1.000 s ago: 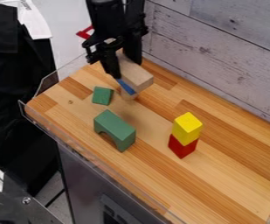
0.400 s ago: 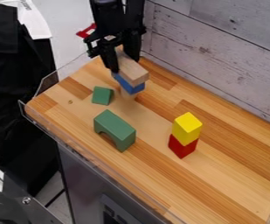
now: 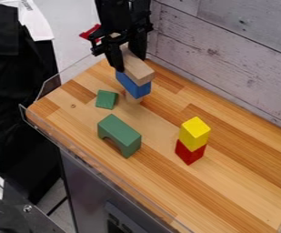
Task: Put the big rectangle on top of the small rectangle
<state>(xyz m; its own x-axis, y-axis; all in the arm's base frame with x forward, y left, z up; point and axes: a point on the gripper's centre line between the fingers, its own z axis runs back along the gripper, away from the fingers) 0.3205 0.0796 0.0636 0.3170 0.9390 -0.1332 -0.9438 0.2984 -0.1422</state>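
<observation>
above the desk (image 3: 228, 191), the gripper (image 3: 130, 63) is clamped on a long wood block (image 3: 140, 72).
that block is tilted in the view and sits between the fingers, its near end jutting toward the camera; a green arch (image 3: 121, 132) stands well out from the gripper on the camera side; a blue block (image 3: 133, 87) is right under the held one, though whether they touch i can't tell; a yellow block (image 3: 195, 132) rests on a red block (image 3: 188, 153), both right of the gripper in view and nearer the camera; a small green block (image 3: 106, 99) lies below left of it.
</observation>
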